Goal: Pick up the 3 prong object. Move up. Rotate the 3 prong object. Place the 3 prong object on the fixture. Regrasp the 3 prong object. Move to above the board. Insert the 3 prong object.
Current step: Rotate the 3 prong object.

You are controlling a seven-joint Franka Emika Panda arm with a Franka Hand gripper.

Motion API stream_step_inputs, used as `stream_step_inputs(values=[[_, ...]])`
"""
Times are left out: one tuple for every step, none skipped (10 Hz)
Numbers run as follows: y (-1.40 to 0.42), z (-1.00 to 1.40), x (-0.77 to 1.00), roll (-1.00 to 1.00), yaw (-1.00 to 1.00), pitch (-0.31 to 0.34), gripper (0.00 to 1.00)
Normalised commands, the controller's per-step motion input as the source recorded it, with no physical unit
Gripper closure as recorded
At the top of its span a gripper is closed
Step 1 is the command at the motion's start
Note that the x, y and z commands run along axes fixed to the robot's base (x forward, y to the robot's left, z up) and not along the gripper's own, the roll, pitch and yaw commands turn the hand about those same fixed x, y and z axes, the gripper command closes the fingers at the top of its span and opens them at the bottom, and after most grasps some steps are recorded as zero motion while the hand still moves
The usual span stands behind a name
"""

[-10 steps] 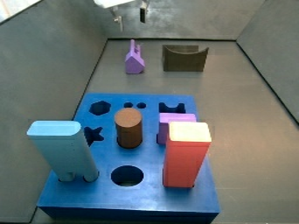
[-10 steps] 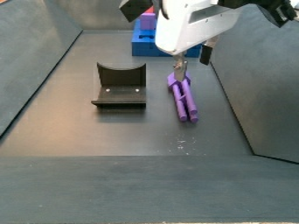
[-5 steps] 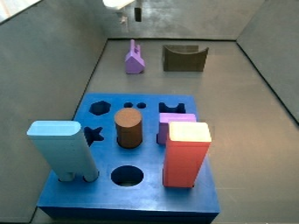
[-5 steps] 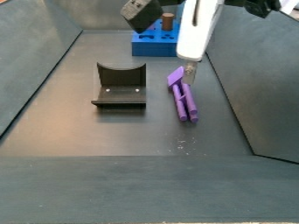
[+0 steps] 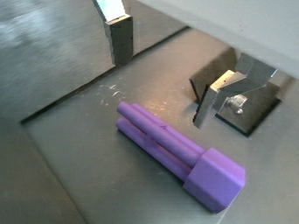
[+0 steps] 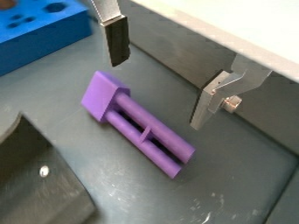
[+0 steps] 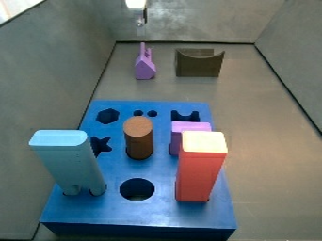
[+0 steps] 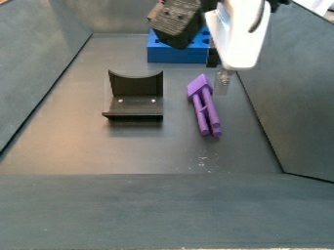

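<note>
In both wrist views the gripper (image 6: 158,80) hung with its two silver fingers (image 5: 121,39) spread well apart and nothing between them, directly above the purple peg (image 5: 177,154). The peg (image 6: 136,133) lay flat on the dark floor, below the gap between the fingers. Its long axis seemed to run nearly along the line joining the two fingers rather than square across it, so I judged that the coming grasp would call for a straight descent, with a large turn of the wrist, for the pads to close on the peg's long sides. One end of the peg was a thicker block; the rest was two slimmer parallel rods.

In a side view the peg (image 8: 204,104) lay beside the dark notched fixture (image 8: 132,96), apart from it, with the gripper (image 8: 224,76) just above the peg's far end.

Farther off, the blue board (image 7: 138,184) stood well apart from the peg (image 7: 146,62) and the fixture (image 7: 198,61), with a red block (image 7: 201,166), a pale blue block (image 7: 66,161) and a brown cylinder (image 7: 137,138) standing in it.

No brand, label or writing could be read on anything.
</note>
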Motion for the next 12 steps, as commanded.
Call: stream_step_inputs(values=[[0.00, -0.04, 0.03, 0.00, 1.00, -0.003, 0.00], [0.00, -0.04, 0.03, 0.00, 1.00, -0.003, 0.00], [0.00, -0.04, 0.03, 0.00, 1.00, -0.004, 0.00], [0.00, -0.04, 0.03, 0.00, 1.00, -0.004, 0.00], [0.00, -0.04, 0.03, 0.00, 1.00, -0.004, 0.00], [0.00, -0.04, 0.03, 0.00, 1.00, -0.004, 0.00], [0.00, -0.04, 0.03, 0.00, 1.00, -0.005, 0.00], [0.00, -0.04, 0.03, 0.00, 1.00, -0.005, 0.00], [0.00, -0.04, 0.03, 0.00, 1.00, -0.005, 0.00], [0.00, -0.04, 0.03, 0.00, 1.00, -0.006, 0.00], [0.00, -0.04, 0.03, 0.00, 1.00, -0.006, 0.00], [0.00, -0.04, 0.03, 0.00, 1.00, -0.007, 0.00]])
